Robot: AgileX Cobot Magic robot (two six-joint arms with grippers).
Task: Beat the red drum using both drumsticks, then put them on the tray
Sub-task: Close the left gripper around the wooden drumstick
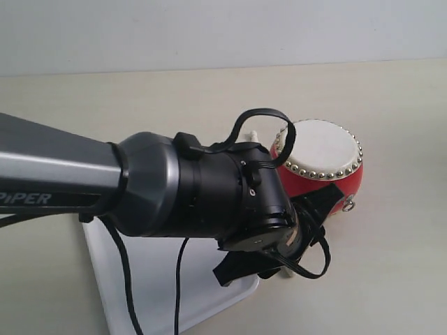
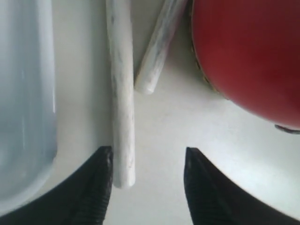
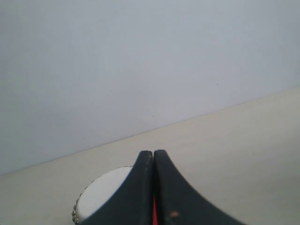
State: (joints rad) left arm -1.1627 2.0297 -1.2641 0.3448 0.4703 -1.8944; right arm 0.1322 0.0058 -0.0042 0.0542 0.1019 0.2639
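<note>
The red drum (image 1: 328, 164) stands upright on the table, cream head up; its red side (image 2: 253, 56) fills one corner of the left wrist view. Two pale drumsticks lie on the table between the drum and the white tray (image 2: 23, 93). The longer-showing drumstick (image 2: 121, 93) ends just inside one finger of my open left gripper (image 2: 147, 150), close to that finger and not clamped. The other drumstick (image 2: 157, 47) lies angled toward the drum. My right gripper (image 3: 153, 153) is shut on nothing, with the drumhead (image 3: 101, 193) beyond its fingers.
My left arm (image 1: 140, 185) and its cables cover the middle of the exterior view and hide the left gripper's fingers. The tray (image 1: 154, 279) lies at the front left under that arm. A pale wall stands behind the table.
</note>
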